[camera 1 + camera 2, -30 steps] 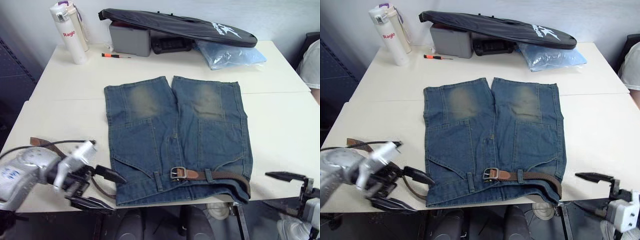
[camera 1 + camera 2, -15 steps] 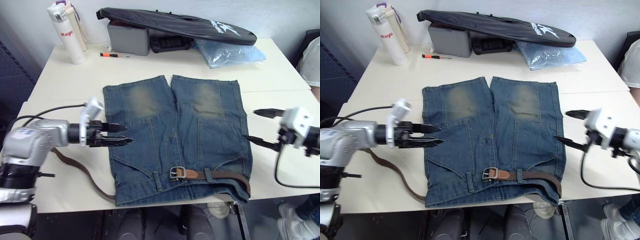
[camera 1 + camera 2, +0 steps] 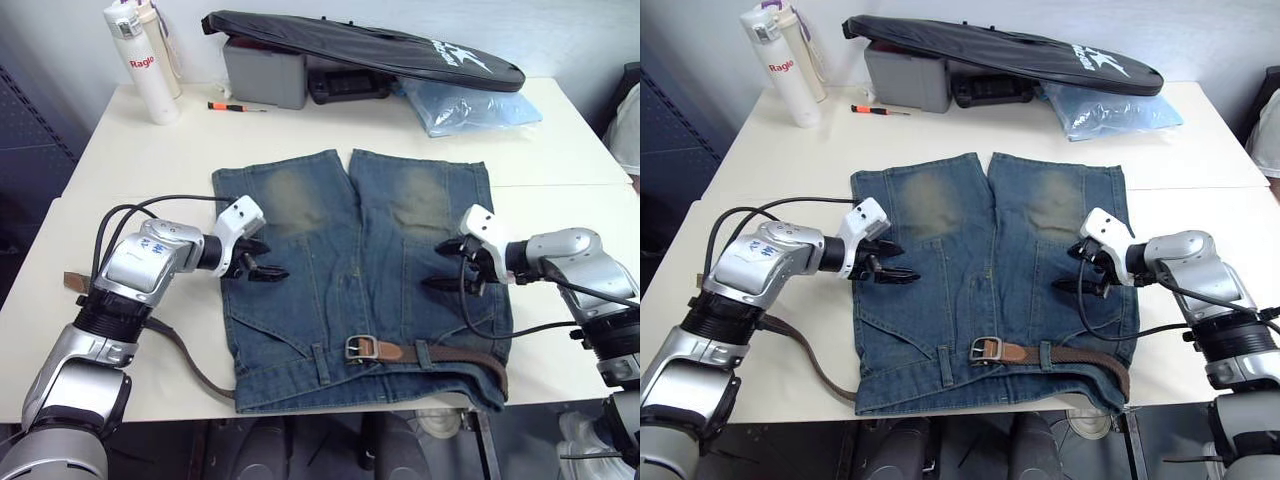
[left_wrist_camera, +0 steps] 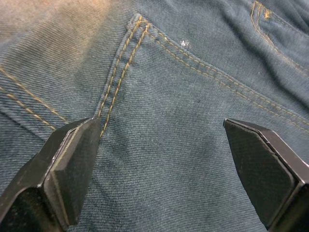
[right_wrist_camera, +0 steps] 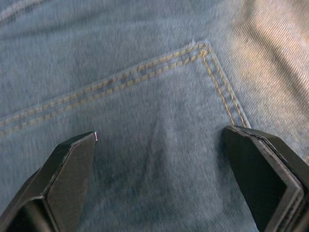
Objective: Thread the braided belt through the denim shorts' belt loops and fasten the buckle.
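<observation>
The denim shorts [image 3: 360, 275] lie flat on the pale bench [image 3: 560, 230], legs pointing toward the far wall and waistband at the near edge. Along that waistband the braided belt [image 3: 455, 352] runs through the belt loops [image 3: 421, 352] on the right half of the shorts, curling round the right hip. Its silver buckle [image 3: 357, 348] sits near the middle of the waistband on a brown leather tab, unfastened. The belt's other end trails out from the left side of the shorts across the bench and ends in a leather tip [image 3: 75, 281] well to the left of them.

The left gripper [image 3: 262, 261] hovers over the left leg of the shorts, jaws spread wide and holding nothing; its wrist view shows stitched denim between the two black fingers [image 4: 67, 169]. The right gripper [image 3: 441, 265] hangs over the right leg, jaws likewise apart and empty, with a seam corner between its fingers [image 5: 263, 176].

Beyond the shorts, at the far edge of the bench, a long black bag [image 3: 360, 48] lies across a grey box [image 3: 262, 75], with a crumpled blue plastic bag [image 3: 470, 105] beside it. Farther left of the box lie an orange screwdriver [image 3: 236, 106] and two white bottles [image 3: 143, 58].
</observation>
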Action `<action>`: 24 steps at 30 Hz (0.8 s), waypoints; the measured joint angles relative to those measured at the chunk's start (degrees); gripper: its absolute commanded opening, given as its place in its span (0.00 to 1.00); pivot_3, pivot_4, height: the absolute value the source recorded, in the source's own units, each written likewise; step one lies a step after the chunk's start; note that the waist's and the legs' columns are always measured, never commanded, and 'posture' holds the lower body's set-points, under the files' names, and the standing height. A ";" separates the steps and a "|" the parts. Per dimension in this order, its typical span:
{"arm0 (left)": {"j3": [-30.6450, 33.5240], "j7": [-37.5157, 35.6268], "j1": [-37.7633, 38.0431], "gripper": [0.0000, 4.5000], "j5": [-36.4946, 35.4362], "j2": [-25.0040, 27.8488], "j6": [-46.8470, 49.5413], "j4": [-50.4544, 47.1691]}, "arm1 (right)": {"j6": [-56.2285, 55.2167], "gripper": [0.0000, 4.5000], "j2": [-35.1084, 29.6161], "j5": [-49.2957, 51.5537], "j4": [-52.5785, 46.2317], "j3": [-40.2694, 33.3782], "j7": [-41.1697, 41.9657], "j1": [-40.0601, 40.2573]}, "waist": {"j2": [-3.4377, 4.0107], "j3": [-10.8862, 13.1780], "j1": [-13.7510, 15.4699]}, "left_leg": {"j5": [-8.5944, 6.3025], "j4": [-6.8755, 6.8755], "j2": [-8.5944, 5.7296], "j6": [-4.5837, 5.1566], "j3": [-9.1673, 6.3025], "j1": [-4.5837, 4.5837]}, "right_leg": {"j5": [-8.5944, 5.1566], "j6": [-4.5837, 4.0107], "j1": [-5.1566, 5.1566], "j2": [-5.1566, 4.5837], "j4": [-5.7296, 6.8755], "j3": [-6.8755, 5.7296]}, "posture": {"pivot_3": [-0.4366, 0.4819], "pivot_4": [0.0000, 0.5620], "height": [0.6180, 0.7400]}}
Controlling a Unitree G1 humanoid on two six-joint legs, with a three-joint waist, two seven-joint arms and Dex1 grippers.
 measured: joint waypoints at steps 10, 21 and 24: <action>0.85 -0.60 0.28 0.03 2.87 -1.57 -1.38 2.27 | -0.45 0.00 0.04 -1.97 -3.47 -1.54 0.97 3.55 | -0.50 -0.30 0.16 | -0.05 0.01 0.01 0.00 0.00 0.13 | 0.00 0.00 0.14 0.00 -0.02 0.01 | 0.48 0.27 1.00; 3.98 -0.88 -1.00 0.00 3.75 -2.92 -4.34 7.72 | 3.74 0.00 2.95 -1.47 -5.37 -3.49 0.85 0.69 | -0.50 -0.27 -0.26 | -0.05 0.04 0.01 -0.01 0.04 0.07 | 0.00 0.00 0.04 0.00 0.04 0.05 | 0.48 0.27 1.00; 5.23 1.15 -4.60 0.00 5.50 -4.11 -8.25 13.39 | 1.20 0.00 5.66 -3.54 -0.33 -3.39 -1.04 -5.95 | -0.50 -0.27 -0.73 | -0.04 0.02 0.01 -0.02 0.04 0.06 | 0.01 0.00 0.02 0.00 0.04 0.04 | 0.48 0.27 1.00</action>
